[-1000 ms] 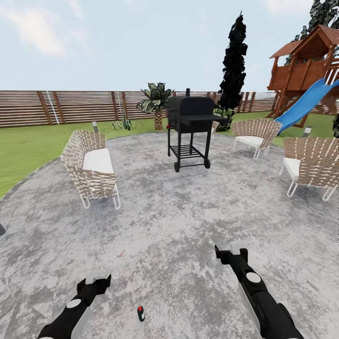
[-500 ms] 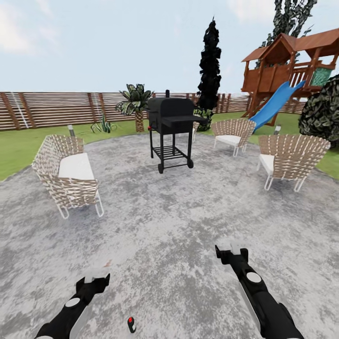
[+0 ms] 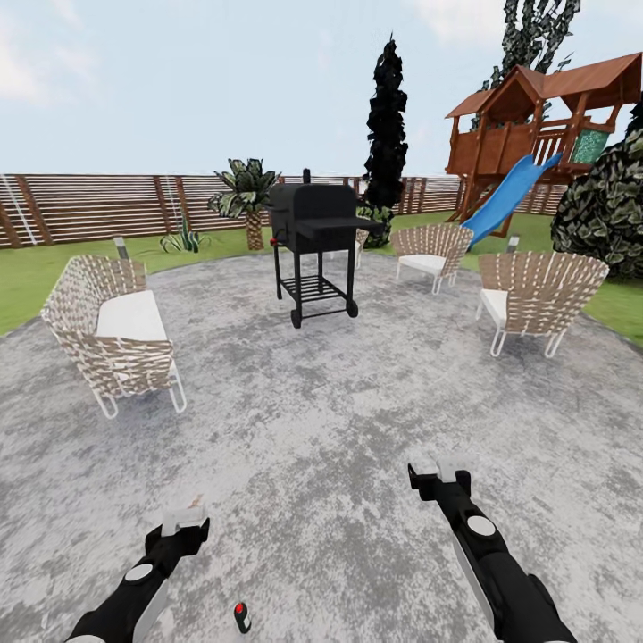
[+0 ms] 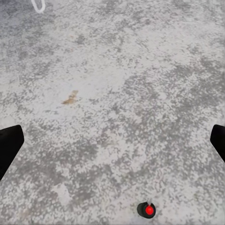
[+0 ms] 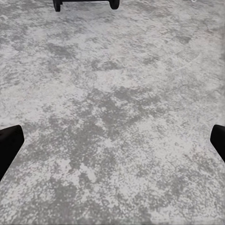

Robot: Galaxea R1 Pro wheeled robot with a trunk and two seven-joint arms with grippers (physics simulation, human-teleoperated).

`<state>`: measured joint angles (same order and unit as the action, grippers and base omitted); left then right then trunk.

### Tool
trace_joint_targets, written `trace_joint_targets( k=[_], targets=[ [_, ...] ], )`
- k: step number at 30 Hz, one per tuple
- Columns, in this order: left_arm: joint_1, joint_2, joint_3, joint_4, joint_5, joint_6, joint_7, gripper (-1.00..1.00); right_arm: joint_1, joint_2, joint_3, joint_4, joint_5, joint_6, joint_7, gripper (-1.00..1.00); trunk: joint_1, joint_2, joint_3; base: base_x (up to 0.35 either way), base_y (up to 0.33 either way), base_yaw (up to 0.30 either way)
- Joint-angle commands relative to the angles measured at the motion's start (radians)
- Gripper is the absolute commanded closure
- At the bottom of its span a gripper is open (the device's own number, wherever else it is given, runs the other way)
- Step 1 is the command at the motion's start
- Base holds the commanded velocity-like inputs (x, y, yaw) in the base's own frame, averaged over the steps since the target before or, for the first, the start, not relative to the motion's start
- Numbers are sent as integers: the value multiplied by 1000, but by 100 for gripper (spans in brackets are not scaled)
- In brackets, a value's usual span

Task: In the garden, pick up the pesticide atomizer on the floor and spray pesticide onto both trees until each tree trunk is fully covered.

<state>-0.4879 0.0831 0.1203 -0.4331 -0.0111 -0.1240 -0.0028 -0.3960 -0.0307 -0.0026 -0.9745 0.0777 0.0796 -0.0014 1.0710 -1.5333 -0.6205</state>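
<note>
The pesticide atomizer (image 3: 241, 616), a small black bottle with a red top, stands on the grey stone paving between my two arms, close to my base. In the left wrist view the atomizer (image 4: 146, 209) appears from above, below and behind the open fingers (image 4: 9, 145). My left gripper (image 3: 185, 521) hovers open above the paving, up and to the left of the bottle. My right gripper (image 3: 439, 473) is open too, farther right, holding nothing. A dark green blocky crown (image 3: 536, 31) rises behind the playhouse; its trunk is hidden.
A black grill (image 3: 313, 250) stands mid-patio. A wicker sofa (image 3: 112, 335) is at left, and wicker chairs (image 3: 534, 299) are at right. Behind are a near-black conifer (image 3: 387, 125), a short palm (image 3: 246, 192), a playhouse with a blue slide (image 3: 509, 192), the slat fence (image 3: 89, 207) and grass (image 3: 27, 277).
The whole picture has slid left, so the camera has turned right. Both arms keep the same pose. The atomizer sits lower and further left in the picture.
</note>
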Motion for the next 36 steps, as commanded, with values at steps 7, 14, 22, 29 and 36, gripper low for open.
trace_joint_targets(
  k=[7,14,22,29,36],
  targets=[
    [-1,0,2,4,-1,-3,0,-100,0,0,0,0,9,6,0,-100,27,-50,-23,0,0,0],
    [-1,1,2,4,-1,-4,0,-100,-1,0,0,2,10,6,0,-100,54,-99,-45,0,0,0],
    [-1,1,2,4,-1,-5,0,-100,0,0,0,4,11,6,0,-100,84,-155,-70,0,0,0],
    [-1,1,2,5,-1,-4,0,-100,0,0,1,4,10,6,0,-100,111,-204,-92,0,0,0],
    [-1,1,2,8,0,-4,0,-100,0,0,1,5,11,5,0,-100,138,-253,-114,0,0,0]
  ],
)
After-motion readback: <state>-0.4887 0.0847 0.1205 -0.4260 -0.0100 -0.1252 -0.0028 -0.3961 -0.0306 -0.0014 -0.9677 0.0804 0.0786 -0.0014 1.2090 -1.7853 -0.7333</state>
